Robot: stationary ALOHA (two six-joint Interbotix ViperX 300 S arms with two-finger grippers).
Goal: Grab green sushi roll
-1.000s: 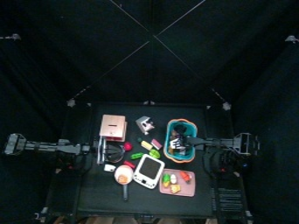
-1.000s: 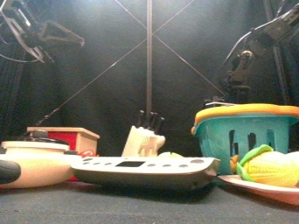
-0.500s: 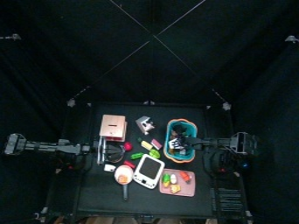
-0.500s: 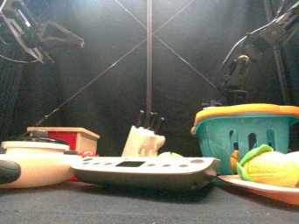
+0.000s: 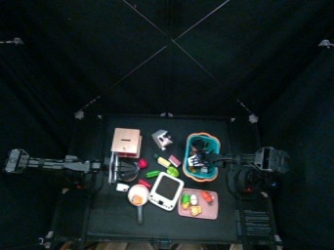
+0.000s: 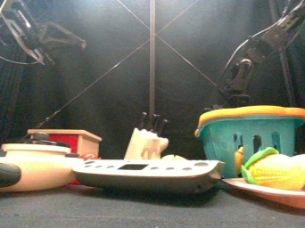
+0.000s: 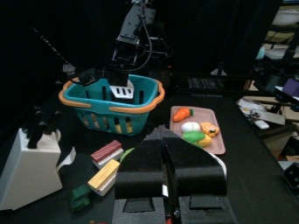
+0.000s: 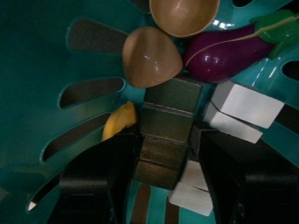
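The green sushi roll shows in the left wrist view as a small dark green piece on the table, beside a yellow piece and a red-brown one. My left gripper is shut and empty, a short way back from them on the left side of the table. My right gripper is open, reaching down inside the teal basket, near brown egg-shaped shells, a purple eggplant and white pieces. In the front view the right arm drops behind the basket.
A white knife block stands near the roll. A pink tray of toy food, a white scale, a pan and a wooden box crowd the table. Black curtains close in all round.
The right arm has shifted a little to the left and lower in the basket. The left arm has not moved.
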